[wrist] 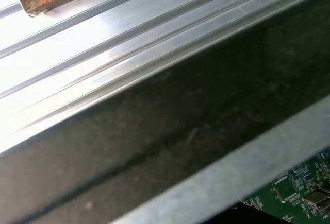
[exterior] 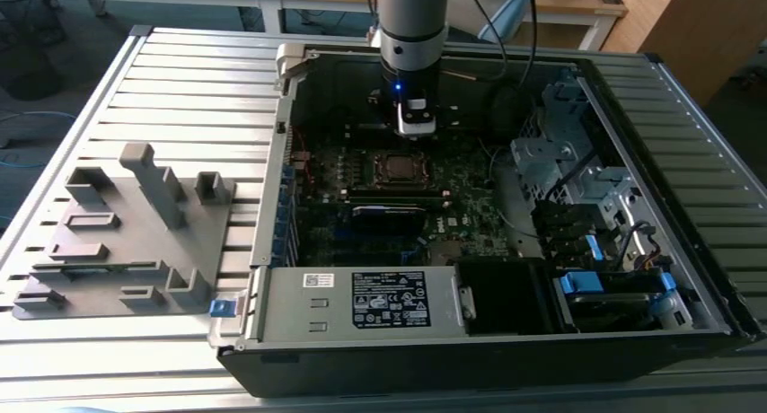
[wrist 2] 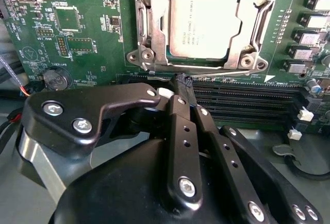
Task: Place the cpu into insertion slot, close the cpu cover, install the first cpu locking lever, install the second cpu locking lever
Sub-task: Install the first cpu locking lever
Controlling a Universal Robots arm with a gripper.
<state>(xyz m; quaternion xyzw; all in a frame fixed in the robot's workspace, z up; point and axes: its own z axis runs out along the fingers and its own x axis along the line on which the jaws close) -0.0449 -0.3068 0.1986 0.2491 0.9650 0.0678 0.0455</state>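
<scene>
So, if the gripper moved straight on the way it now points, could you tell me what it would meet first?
Probably the thin cpu locking lever beside the cpu cover, just ahead of the gripper; depth is unclear.

Open black computer case [exterior: 480,364] lying on a ribbed aluminium table [exterior: 204,81], green motherboard [exterior: 480,206] exposed inside. On the table at the exterior view's left, beside the case, a grey moulded fixture tray [exterior: 132,242] with upright posts. Along the near wall, a silver power supply [exterior: 359,301] bearing a white label; at the exterior view's right, blue-tabbed drive bays [exterior: 587,283]. Far behind, wooden furniture [exterior: 683,18]. In the second wrist view, long black memory slots [wrist 2: 242,98] and a coin battery [wrist 2: 55,78] on the board.
</scene>
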